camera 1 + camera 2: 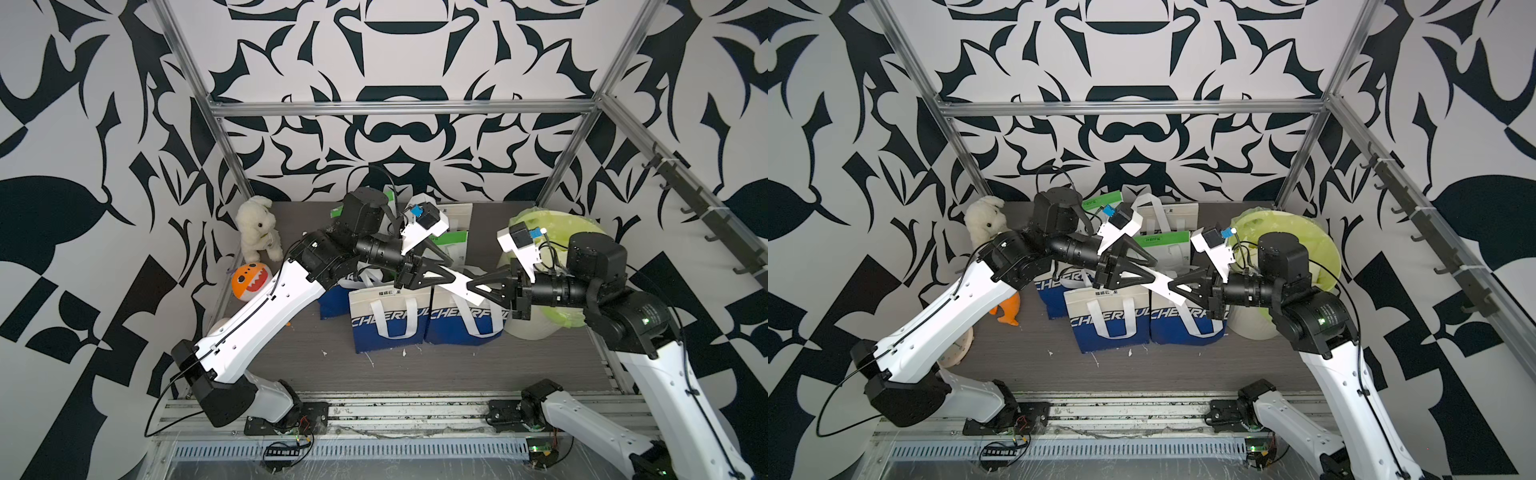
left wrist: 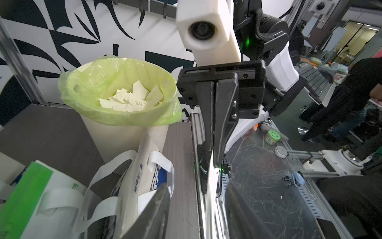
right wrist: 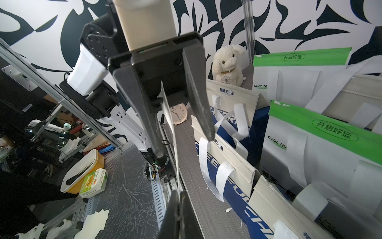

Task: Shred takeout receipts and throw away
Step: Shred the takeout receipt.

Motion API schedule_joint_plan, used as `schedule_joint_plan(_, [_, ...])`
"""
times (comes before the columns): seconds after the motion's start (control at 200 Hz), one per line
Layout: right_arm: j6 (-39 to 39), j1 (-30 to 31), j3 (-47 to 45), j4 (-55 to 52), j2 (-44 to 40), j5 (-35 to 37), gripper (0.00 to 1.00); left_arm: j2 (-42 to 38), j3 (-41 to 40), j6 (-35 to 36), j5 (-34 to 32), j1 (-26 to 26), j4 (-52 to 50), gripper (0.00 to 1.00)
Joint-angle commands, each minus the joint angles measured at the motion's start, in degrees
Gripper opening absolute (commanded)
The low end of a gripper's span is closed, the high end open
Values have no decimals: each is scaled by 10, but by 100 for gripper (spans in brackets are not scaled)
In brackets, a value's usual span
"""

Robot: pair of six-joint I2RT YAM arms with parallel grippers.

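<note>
Receipt (image 1: pixel 457 284) midair over blue bags (image 1: pixel 390 320), bin (image 1: pixel 534 330) at 3 o'clock. Right fingers (image 2: pixel 224 115) pressed together, pinching one end. Left fingers (image 3: pixel 144 115) spread either side, not yet closed. Thin, light, floppy, probably tears easily. Pinch close beside the right's grip.

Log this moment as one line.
right gripper: shut on receipt | left gripper: open around receipt | bin: torn pieces inside

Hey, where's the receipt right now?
In a top view the receipt is mid-scene, in the air above the blue-and-white bags, pinched by the right gripper, with the left gripper open around it.
</note>
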Motion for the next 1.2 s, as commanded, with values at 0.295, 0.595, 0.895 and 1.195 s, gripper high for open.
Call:
schedule_joint_plan(0.295, [14,2,-1,36,-2,-1,0,-33,-28,-13,9,-3,59,29])
schedule_joint_plan(0.595, [16,2,3,38,0,3,0,-38,-40,-18,9,-3,66,19])
schedule_joint_plan(0.895, [23,2,3,53,-2,11,46,-40,-54,-25,3,-4,82,0])
schedule_joint_plan(1.195, [79,2,-15,134,10,-15,37,-50,-94,-70,-3,-7,162,0])
